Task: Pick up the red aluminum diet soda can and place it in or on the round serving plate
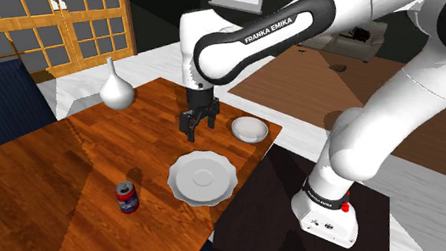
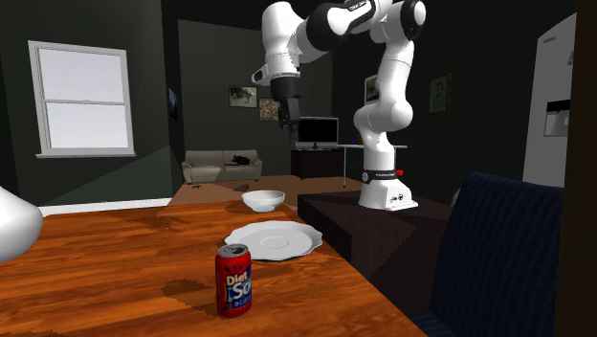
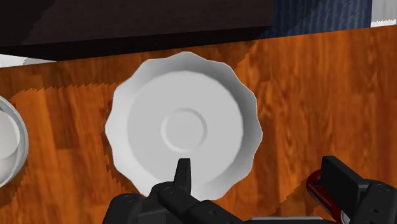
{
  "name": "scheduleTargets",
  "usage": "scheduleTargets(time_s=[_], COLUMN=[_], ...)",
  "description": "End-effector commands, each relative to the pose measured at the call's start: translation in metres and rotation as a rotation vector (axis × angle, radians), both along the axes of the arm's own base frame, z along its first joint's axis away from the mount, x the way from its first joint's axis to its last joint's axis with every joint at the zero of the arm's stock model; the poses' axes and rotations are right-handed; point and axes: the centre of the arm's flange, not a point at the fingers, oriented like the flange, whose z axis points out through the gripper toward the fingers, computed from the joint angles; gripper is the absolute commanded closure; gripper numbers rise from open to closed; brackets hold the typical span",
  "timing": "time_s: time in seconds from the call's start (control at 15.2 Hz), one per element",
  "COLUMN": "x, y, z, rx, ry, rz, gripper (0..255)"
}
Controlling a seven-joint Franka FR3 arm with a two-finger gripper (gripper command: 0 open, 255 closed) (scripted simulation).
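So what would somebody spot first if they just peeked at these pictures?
Most likely the big white robot arm, which arches over the wooden table with its black end effector open above the tabletop. Next comes the little red soda can, standing upright. It sits apart from the wavy-edged white plate, on that plate's left in the shoulder view.

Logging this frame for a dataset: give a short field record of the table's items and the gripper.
can: red soda can, upright on the brown wooden table, apart from the plate
plate: round white scalloped plate, can not yet on it
bowl: small white bowl beside the plate
vase: white vase near the table's far edge in the shoulder view
gripper: black two-finger gripper, open, raised above the table, holding nothing
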Motion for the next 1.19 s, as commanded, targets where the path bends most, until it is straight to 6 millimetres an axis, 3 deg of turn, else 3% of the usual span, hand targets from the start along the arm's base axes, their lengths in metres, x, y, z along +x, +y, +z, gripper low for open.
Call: scheduleTargets(time_s=[0.0, 1.12], x=[0.012, 0.127], y=[0.018, 0.155], z=[-0.016, -0.145], rx=[-0.001, -0.019], ry=[-0.008, -0.066], rz=[-0.007, -0.057], gripper=[0, 0])
